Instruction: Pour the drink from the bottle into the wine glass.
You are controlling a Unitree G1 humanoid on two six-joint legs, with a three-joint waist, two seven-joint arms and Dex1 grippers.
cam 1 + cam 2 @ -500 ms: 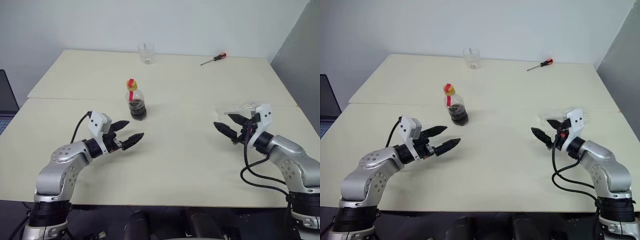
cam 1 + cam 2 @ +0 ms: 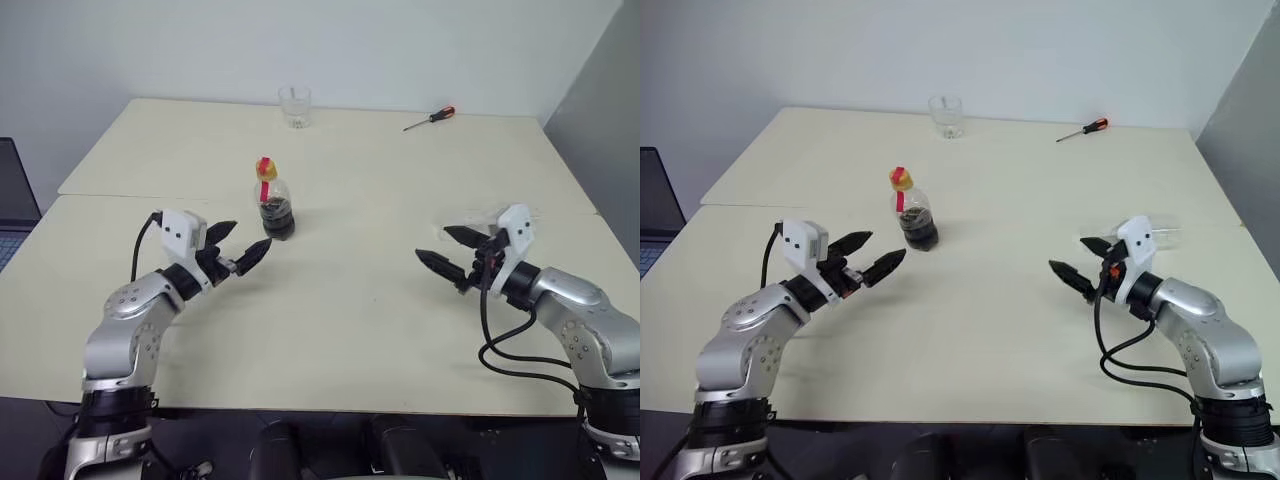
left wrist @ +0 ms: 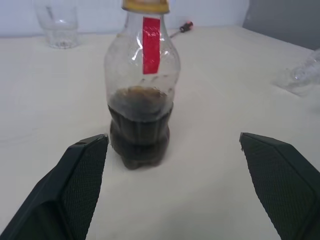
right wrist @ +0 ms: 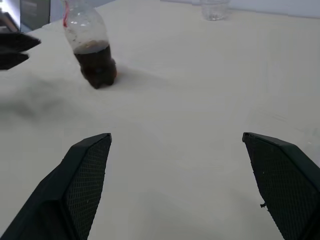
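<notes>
The bottle (image 2: 274,205) stands upright on the cream table, with a yellow cap, a red label strip and dark drink in its lower half. My left gripper (image 2: 250,238) is open, just short of the bottle on its near-left side, fingers level and aimed at it. In the left wrist view the bottle (image 3: 142,100) stands just beyond and between the open fingers (image 3: 85,170). At the table's right, my right gripper (image 2: 433,243) is open, empty and pointing toward the middle. Behind it lies a clear glass object (image 2: 1162,237) on its side, seemingly the wine glass, partly hidden by the gripper.
A short clear tumbler (image 2: 294,106) stands at the far edge of the table (image 2: 350,310). A red-handled screwdriver (image 2: 428,118) lies at the back right. A dark laptop (image 2: 15,200) sits off the table's left edge. A seam crosses the table behind the bottle.
My left gripper has moved away from the near edge and closer to the bottle. The right gripper has shifted slightly toward the table's middle. Both stay open.
</notes>
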